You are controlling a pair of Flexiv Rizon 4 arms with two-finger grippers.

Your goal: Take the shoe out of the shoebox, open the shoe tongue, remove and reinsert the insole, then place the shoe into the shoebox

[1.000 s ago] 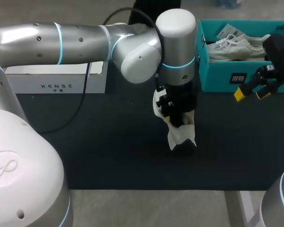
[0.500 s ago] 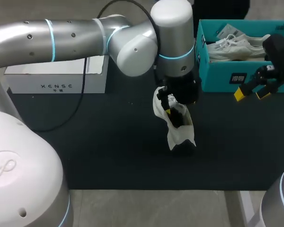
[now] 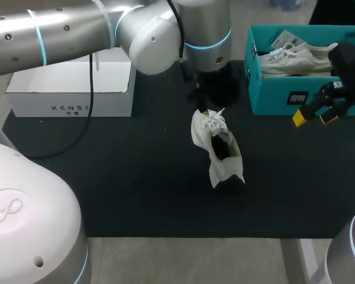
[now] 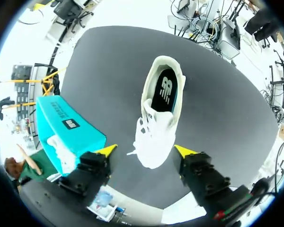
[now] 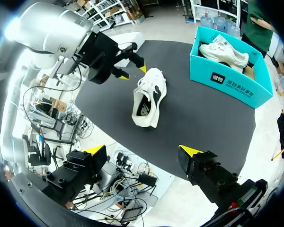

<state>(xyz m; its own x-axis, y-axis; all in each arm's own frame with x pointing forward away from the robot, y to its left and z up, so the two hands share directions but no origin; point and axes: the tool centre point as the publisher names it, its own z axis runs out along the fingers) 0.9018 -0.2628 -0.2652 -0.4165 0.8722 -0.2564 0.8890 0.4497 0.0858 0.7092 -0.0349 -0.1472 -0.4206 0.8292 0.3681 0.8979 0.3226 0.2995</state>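
A white shoe (image 3: pixel 216 148) rests alone on the black mat (image 3: pixel 136 177), its toe toward the far side. In the left wrist view the shoe (image 4: pixel 158 118) shows its dark insole (image 4: pixel 166 90) inside the opening. My left gripper (image 3: pixel 210 100) hangs over the toe and laces; its open yellow fingers (image 4: pixel 146 151) are well above the shoe. The teal shoebox (image 3: pixel 278 97) at the far right holds a second white shoe (image 3: pixel 296 59). My right gripper (image 3: pixel 315 115) hovers open at the box's front wall, empty. From the right wrist, the shoe (image 5: pixel 149 97), the box (image 5: pixel 232 71) and the left gripper (image 5: pixel 132 71) lie far ahead.
A white cardboard box (image 3: pixel 71 94) stands at the far left of the mat. The mat's front edge (image 3: pixel 183 236) runs close behind the shoe's heel. Bare mat lies left and right of the shoe.
My left gripper has drawn up and back out of the shoe's opening toward the far side. The shoe stays in place. The right arm has not moved.
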